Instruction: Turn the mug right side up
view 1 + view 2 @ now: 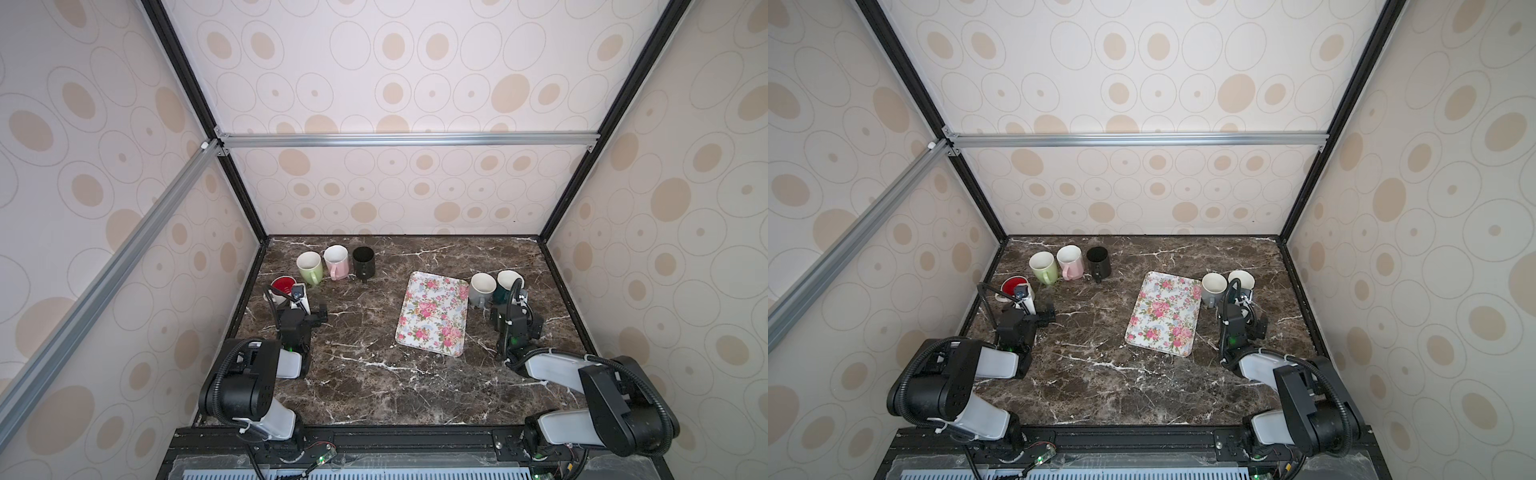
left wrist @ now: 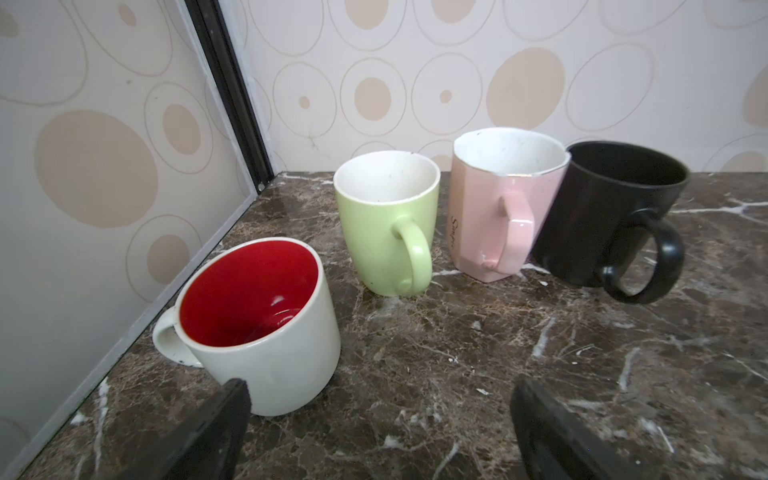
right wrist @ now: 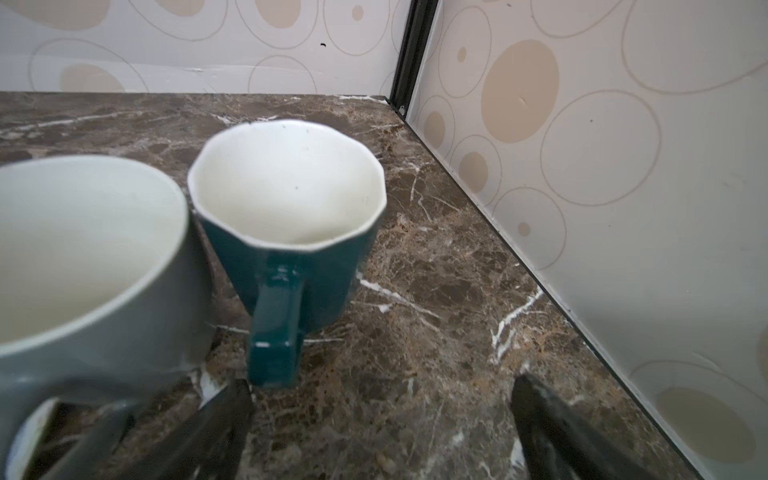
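Every mug in view stands mouth up. Four are at the back left: a white mug with a red inside point(image 2: 274, 365) point(image 1: 284, 287), a green mug point(image 2: 374, 232) point(image 1: 309, 267), a pink mug point(image 2: 478, 220) and a black mug point(image 2: 594, 224). A grey mug point(image 3: 104, 332) point(image 1: 482, 289) and a teal mug point(image 3: 332, 282) point(image 1: 508, 282) stand at the right. My left gripper point(image 2: 380, 415) is open just in front of the red-lined mug, with nothing in it. My right gripper point(image 3: 380, 411) is open and holds nothing, just short of the teal mug's handle.
A flowered tray point(image 1: 432, 318) lies flat on the marble table, right of the middle and beside the grey mug. Enclosure walls close the table at the back, left and right. The red-lined mug sits close to the left wall.
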Motion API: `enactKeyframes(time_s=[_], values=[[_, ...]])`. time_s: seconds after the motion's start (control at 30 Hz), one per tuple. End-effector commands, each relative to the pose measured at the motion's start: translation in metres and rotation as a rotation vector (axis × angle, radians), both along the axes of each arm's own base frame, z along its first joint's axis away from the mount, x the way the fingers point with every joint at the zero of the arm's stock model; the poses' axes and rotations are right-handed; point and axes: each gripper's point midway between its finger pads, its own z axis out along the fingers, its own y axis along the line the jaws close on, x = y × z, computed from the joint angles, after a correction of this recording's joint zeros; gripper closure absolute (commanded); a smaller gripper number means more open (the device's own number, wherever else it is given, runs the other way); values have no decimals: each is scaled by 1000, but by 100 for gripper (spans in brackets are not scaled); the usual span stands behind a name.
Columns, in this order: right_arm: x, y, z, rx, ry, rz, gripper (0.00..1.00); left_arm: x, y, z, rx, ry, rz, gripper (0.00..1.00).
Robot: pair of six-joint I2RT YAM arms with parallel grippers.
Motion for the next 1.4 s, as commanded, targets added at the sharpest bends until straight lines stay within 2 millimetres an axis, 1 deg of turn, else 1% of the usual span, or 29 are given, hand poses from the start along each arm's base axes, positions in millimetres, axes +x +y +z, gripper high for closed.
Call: enactKeyframes(time_s=[0.0,0.03,0.17,0.27,0.33,0.37,0.4,0.43,0.5,0.53,0.57,0.6,0.63,0.67,0.7,0.73,0.8,0.9,1.37], values=[[6,7,11,-2,-39,54,0,2,-7,26,32,-122,-51,2],[5,9,11,-2,-48,72,0,2,-6,23,32,-102,-50,2],[5,14,14,-17,-70,122,0,2,-5,24,33,-106,-43,1],[13,14,15,-79,-64,131,0,3,-2,24,30,-106,-22,2],[18,10,8,-74,-85,118,0,3,-2,24,30,-105,-23,2],[21,12,4,-68,-97,140,0,2,-2,24,31,-111,-22,2],[26,13,5,-85,-111,148,0,3,-2,24,31,-108,-23,2],[27,14,4,-69,-90,156,0,3,-2,24,31,-108,-22,1],[29,11,-5,-4,-26,177,0,3,-2,24,30,-106,-23,2],[31,7,-9,29,-39,186,0,3,-2,24,30,-110,-22,2],[32,8,-11,47,-42,208,0,3,-2,24,29,-107,-22,2],[33,11,-21,50,-12,233,0,3,-2,24,29,-109,-22,2],[36,12,-18,24,-68,239,0,3,-2,24,31,-107,-22,2],[36,13,-17,20,-66,239,0,3,-2,24,30,-108,-22,2],[34,14,-20,43,-21,238,0,3,-2,24,29,-108,-22,2],[34,13,-21,54,-13,242,0,3,-2,24,29,-109,-23,2],[36,12,-19,37,-53,240,0,3,-2,24,30,-108,-22,2],[34,13,-22,56,-12,241,0,3,-2,24,31,-106,-22,2],[34,11,-20,47,-25,236,0,3,-2,23,30,-105,-22,2]])
